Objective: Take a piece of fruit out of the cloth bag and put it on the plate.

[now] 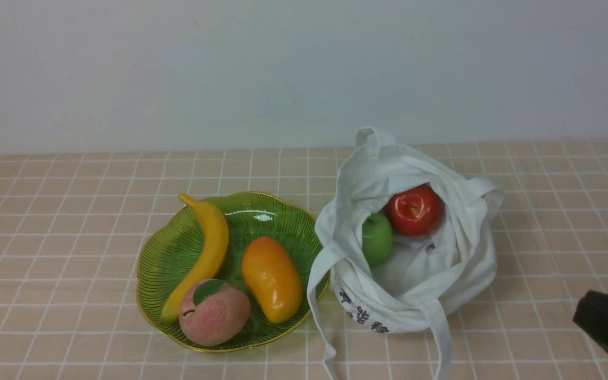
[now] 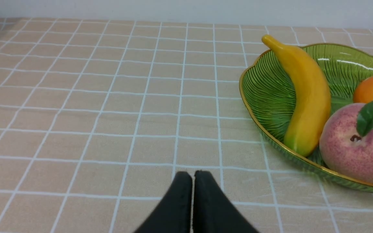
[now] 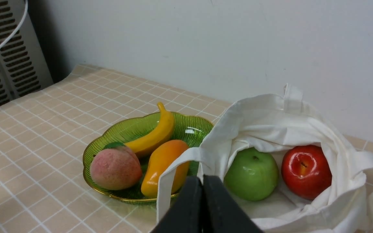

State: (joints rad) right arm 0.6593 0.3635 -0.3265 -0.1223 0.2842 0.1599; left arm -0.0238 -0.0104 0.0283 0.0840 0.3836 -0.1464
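Observation:
The peach [image 1: 214, 312], pinkish-yellow with a green leaf, lies in the green ribbed plate [image 1: 262, 208] at its near side. It also shows in the left wrist view [image 2: 355, 149] and the right wrist view [image 3: 115, 168]. The white cloth bag [image 1: 441, 274] stands open just right of the plate, touching its rim. My left gripper [image 2: 192, 174] is shut and empty, low over the tablecloth left of the plate [image 2: 270, 97]. My right gripper [image 3: 202, 179] is shut and empty, on the near side of the bag [image 3: 270, 106]; in the front view it [image 1: 581, 314] is at the lower right.
A yellow banana [image 1: 206, 248] and an orange mango [image 1: 272, 277] lie in the plate beside the peach. A glossy red apple [image 1: 414, 209] and a green apple [image 1: 377, 238] sit inside the bag. A bag strap [image 1: 320, 295] hangs over the plate's right rim. A wall stands behind the table.

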